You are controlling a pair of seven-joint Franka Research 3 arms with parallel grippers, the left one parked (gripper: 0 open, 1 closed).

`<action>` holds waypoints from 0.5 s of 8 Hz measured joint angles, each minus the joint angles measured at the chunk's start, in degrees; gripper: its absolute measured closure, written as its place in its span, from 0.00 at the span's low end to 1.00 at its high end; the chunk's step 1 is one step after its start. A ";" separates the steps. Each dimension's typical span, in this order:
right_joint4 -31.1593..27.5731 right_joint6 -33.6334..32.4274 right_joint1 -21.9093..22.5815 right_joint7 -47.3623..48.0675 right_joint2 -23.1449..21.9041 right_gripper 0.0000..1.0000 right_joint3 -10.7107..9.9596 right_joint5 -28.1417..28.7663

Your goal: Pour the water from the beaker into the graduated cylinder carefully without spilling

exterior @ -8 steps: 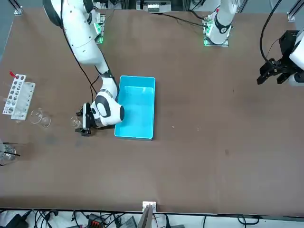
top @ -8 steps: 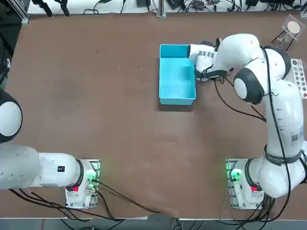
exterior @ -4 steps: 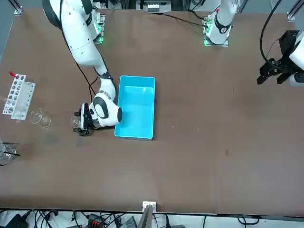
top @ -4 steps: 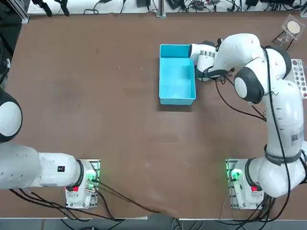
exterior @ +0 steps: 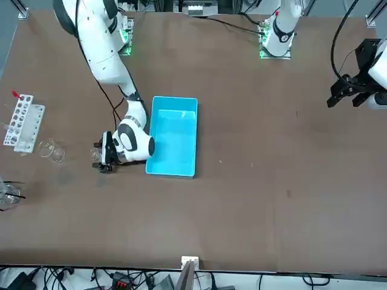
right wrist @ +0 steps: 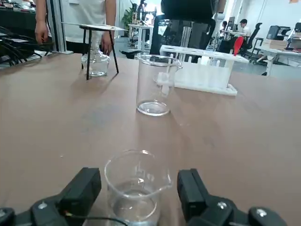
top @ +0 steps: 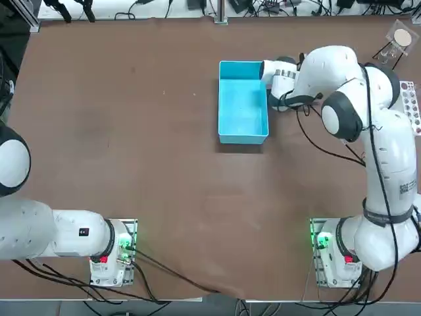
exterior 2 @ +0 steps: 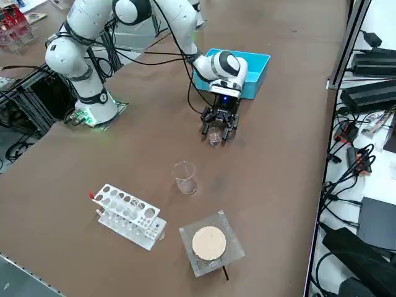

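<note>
The right pincer (right wrist: 137,190) has slid in low along the table over the last second, and its spread fingers (right wrist: 83,187) now flank the beaker (right wrist: 135,188) — one pad each side, neither yet touching glass. A little water sits in the cup. The cylinder (right wrist: 153,84) stands straight ahead of the pincer, well apart — closing for the lift looks next.

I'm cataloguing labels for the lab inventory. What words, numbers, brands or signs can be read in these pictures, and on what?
No text reads clearly in any view.
Right arm: a small dark sticker, too small to read.
Beaker between the open right gripper fingers: no printing shows.
Graduated cylinder: no scale marks show.
Test tube rack: no lettering shows.
</note>
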 joint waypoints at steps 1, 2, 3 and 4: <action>-0.04 0.00 -0.09 0.02 0.02 0.04 0.00 0.10; -0.04 0.00 -0.10 0.04 0.03 0.05 0.00 0.16; -0.05 0.00 -0.10 0.06 0.03 0.10 0.00 0.18; -0.04 0.00 -0.09 0.07 0.03 0.10 0.00 0.19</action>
